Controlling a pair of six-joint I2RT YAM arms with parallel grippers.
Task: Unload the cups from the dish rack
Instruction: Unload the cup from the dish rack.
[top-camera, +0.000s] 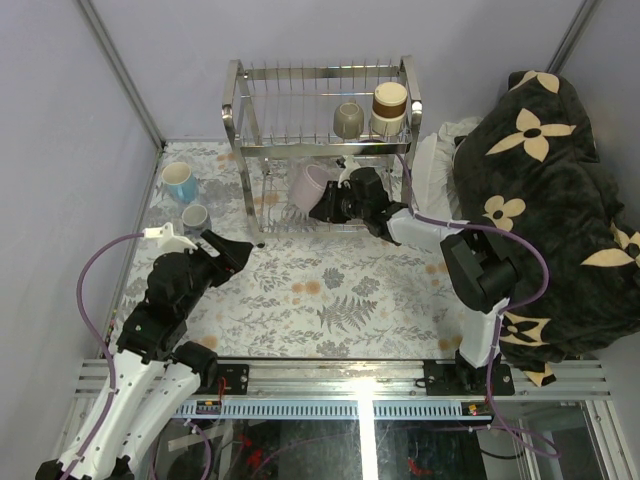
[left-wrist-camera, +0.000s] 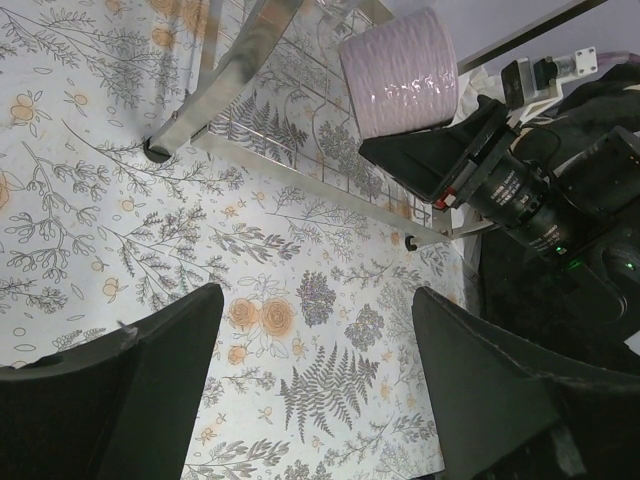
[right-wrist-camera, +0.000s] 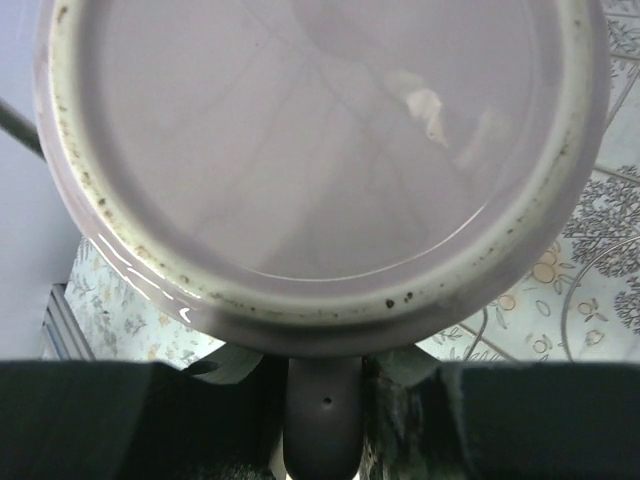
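Because the chrome dish rack (top-camera: 240, 110) stands tall around the right fingers (top-camera: 326, 208), anything lifted from its lower tier has to come out forward between the posts. Directly ahead of those fingers, tipped on its side in the air above that tier, is the lilac mug (right-wrist-camera: 320, 150). It is probably glazed ceramic: stiff, fairly heavy for its size, slick and liable to chip against the wires. Its handle (right-wrist-camera: 320, 425) is likely the surest place to hold it. The wall is ribbed and glossy, and the pale unglazed foot ring is dotted with dark specks. That handle sits between the right fingers, and they press on it. Above them, on the upper tier, stand an olive-grey mug (top-camera: 348, 120) and a brown-and-cream cup (top-camera: 389, 105). The left fingers (left-wrist-camera: 130, 400) are spread wide, holding nothing, over the flowered tabletop (top-camera: 330, 290). Just beyond them sit a light blue mug (top-camera: 180, 182) and a grey-blue cup (top-camera: 196, 216).
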